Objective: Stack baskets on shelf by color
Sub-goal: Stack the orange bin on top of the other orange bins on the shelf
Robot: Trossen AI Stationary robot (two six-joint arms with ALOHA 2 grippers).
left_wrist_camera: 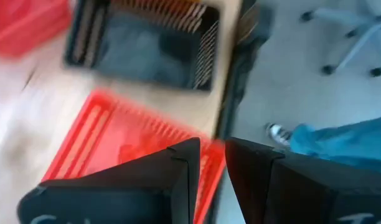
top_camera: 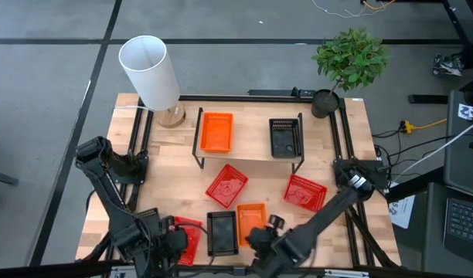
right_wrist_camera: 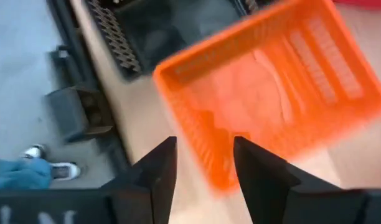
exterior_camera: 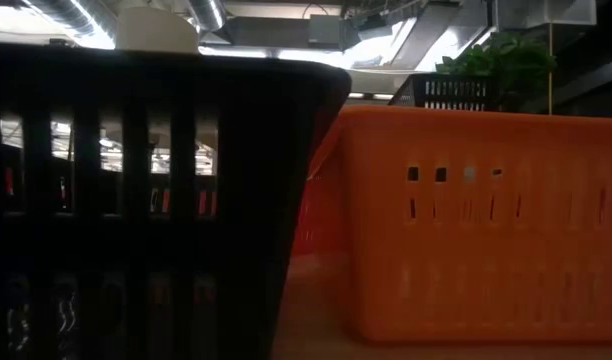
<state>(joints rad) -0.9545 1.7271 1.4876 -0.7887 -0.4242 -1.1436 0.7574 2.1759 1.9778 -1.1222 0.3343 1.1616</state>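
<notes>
In the high view the shelf (top_camera: 248, 158) carries an orange basket (top_camera: 216, 131) and a black basket (top_camera: 285, 137). Two red baskets (top_camera: 226, 185) (top_camera: 304, 191) lie on the table in front of it. By the near edge lie a red basket (top_camera: 188, 241), a black basket (top_camera: 222, 232) and an orange basket (top_camera: 251, 218). My left gripper (left_wrist_camera: 209, 168) is open, its fingers in the air above the red basket's (left_wrist_camera: 116, 143) near-edge wall. My right gripper (right_wrist_camera: 204, 158) is open and is in the air above the orange basket's (right_wrist_camera: 271, 81) near end.
A white lamp (top_camera: 149, 73) stands at the far left corner and a potted plant (top_camera: 348, 58) at the far right. The near black basket (exterior_camera: 136, 200) and the orange basket (exterior_camera: 486, 220) fill the low view. A person's blue trouser leg (left_wrist_camera: 340, 143) and shoe (right_wrist_camera: 38, 152) show beyond the table's near edge.
</notes>
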